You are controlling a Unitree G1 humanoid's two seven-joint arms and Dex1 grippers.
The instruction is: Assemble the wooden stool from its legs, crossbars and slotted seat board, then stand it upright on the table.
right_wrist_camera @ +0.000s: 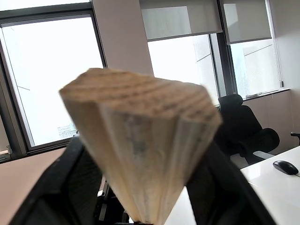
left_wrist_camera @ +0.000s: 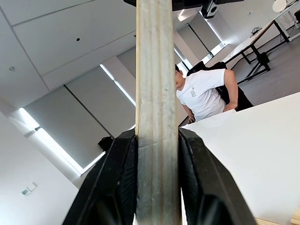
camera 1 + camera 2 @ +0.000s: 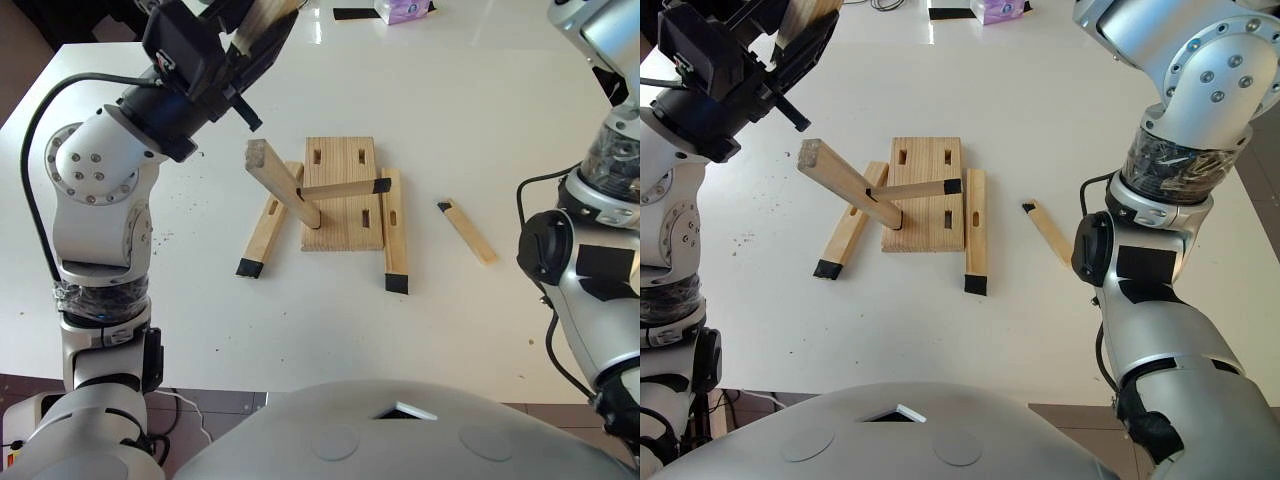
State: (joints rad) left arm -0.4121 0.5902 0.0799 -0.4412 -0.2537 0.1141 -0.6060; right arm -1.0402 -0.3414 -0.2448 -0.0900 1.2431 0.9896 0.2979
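Over the table's (image 3: pixel 480 130) far left, our left gripper (image 2: pixel 157 157) clamps tight on a wooden bar (image 2: pixel 157 70); our right gripper (image 1: pixel 140 197) is closed around a thick wooden leg (image 1: pixel 140 126).

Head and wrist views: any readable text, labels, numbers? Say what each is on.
None readable.
Pale wooden slotted seat board: bare wood, no marks.
Small pink-purple box at the white table far edge: print too small to read.
Wooden bar in the left gripper: no marks.
Thick wooden piece in the right gripper: no marks.
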